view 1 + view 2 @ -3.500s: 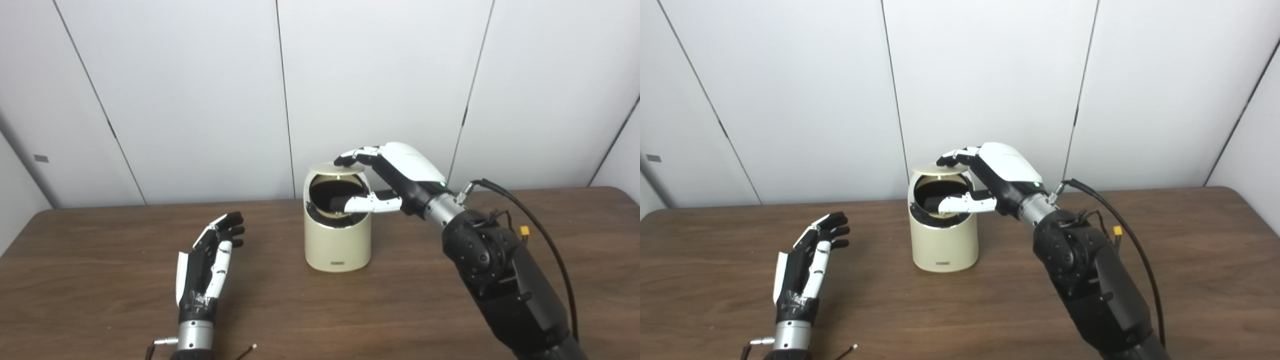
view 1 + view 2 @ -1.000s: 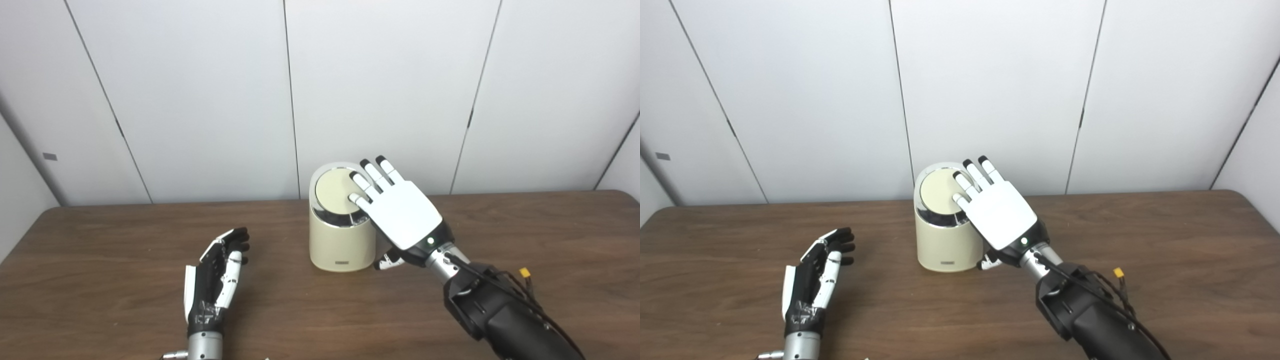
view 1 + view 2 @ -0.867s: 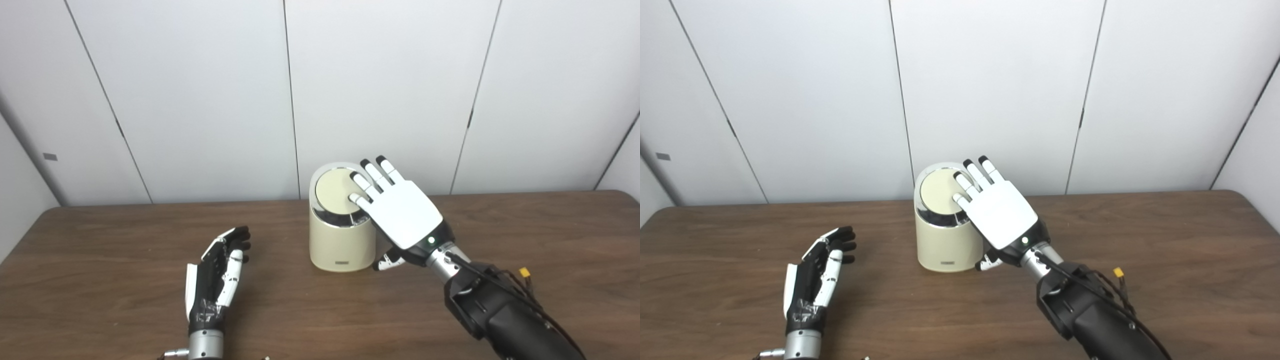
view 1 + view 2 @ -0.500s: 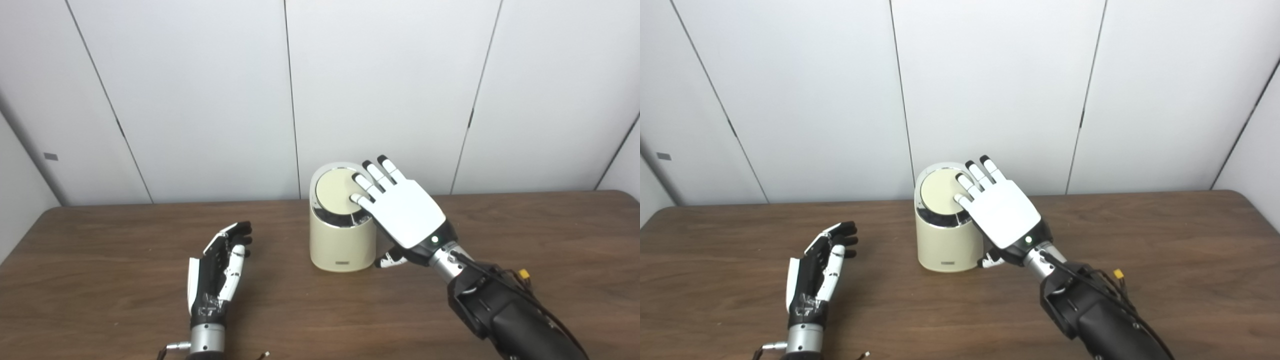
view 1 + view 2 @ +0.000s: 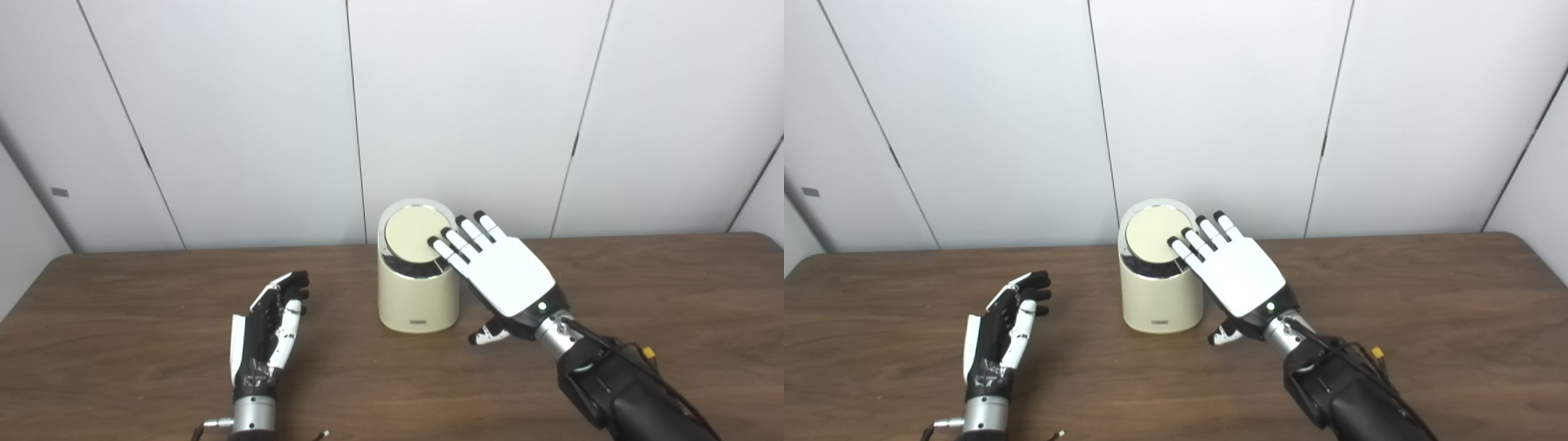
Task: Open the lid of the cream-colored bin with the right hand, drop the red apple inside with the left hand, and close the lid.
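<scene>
The bin is a smooth cream cylinder and it stands upright on the brown wood-grain table, near the far edge. Its round flat lid is down, tilted toward the camera, inside a shiny metal ring. The right hand has a glossy white back and black fingertips. The fingers are stretched out, holding nothing, and the tips lie at the right edge of the lid; if they touch it I cannot tell. The left hand is black and white, fingers loosely apart and empty, left of the bin. The apple is not visible.
</scene>
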Controlling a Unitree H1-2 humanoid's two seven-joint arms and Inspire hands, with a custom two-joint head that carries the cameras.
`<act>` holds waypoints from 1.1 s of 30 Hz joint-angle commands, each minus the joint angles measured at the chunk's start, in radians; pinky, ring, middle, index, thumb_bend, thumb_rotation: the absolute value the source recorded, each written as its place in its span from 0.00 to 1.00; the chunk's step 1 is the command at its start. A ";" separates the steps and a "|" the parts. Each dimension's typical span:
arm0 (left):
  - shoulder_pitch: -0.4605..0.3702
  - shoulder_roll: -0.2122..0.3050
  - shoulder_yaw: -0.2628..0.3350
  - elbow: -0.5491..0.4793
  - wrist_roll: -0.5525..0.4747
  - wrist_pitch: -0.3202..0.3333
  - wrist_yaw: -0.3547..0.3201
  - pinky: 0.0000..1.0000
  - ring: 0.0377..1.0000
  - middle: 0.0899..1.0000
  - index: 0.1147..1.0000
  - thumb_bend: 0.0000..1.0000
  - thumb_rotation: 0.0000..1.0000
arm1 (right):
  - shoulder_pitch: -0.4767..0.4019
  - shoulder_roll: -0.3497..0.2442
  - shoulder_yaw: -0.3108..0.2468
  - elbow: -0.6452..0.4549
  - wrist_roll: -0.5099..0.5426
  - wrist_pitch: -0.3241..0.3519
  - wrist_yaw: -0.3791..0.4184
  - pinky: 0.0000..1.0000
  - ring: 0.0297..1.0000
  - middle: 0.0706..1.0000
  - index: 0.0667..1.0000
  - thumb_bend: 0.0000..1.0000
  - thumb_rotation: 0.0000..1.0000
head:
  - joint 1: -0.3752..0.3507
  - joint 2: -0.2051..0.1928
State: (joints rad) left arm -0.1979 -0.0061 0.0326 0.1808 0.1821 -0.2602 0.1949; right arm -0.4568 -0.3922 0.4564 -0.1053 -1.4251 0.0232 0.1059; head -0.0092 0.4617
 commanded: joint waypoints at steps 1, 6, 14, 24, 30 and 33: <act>-0.001 -0.006 -0.005 0.003 0.009 -0.022 0.011 0.66 0.71 0.73 0.72 0.30 0.70 | -0.016 -0.004 -0.017 -0.011 0.005 -0.001 0.011 1.00 1.00 0.95 0.96 0.72 0.40 | -0.001 0.002; -0.003 -0.001 -0.005 0.014 0.011 -0.034 0.012 0.66 0.72 0.73 0.72 0.31 0.73 | -0.006 0.008 -0.031 -0.023 0.020 0.013 0.039 1.00 1.00 0.97 0.99 0.72 0.41 | -0.002 -0.002; -0.006 0.007 -0.005 0.025 0.005 -0.046 0.006 0.65 0.72 0.73 0.72 0.31 0.72 | 0.038 0.082 -0.120 -0.039 0.117 0.043 -0.030 1.00 1.00 1.00 1.00 0.75 0.39 | -0.003 -0.009; -0.017 0.019 0.000 0.059 0.002 -0.075 0.007 0.64 0.71 0.73 0.72 0.30 0.70 | 0.084 0.134 -0.242 0.094 0.317 -0.058 -0.428 0.99 1.00 1.00 1.00 0.75 0.80 | -0.015 -0.027; -0.018 0.025 0.004 0.065 -0.014 -0.077 -0.001 0.64 0.71 0.73 0.72 0.31 0.70 | 0.122 0.157 -0.277 0.105 0.433 -0.137 -0.614 1.00 1.00 1.00 1.00 0.66 0.75 | -0.023 -0.033; -0.018 0.027 0.007 0.069 -0.019 -0.085 -0.002 0.64 0.72 0.73 0.72 0.30 0.70 | 0.151 0.156 -0.289 0.156 0.528 -0.278 -0.721 1.00 1.00 1.00 1.00 0.56 0.77 | -0.025 -0.036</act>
State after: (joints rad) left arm -0.2219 0.0076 0.0344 0.2184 0.1665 -0.3039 0.1921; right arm -0.2937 -0.2290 0.1787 0.0476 -0.9368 -0.1772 -0.5464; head -0.0337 0.4264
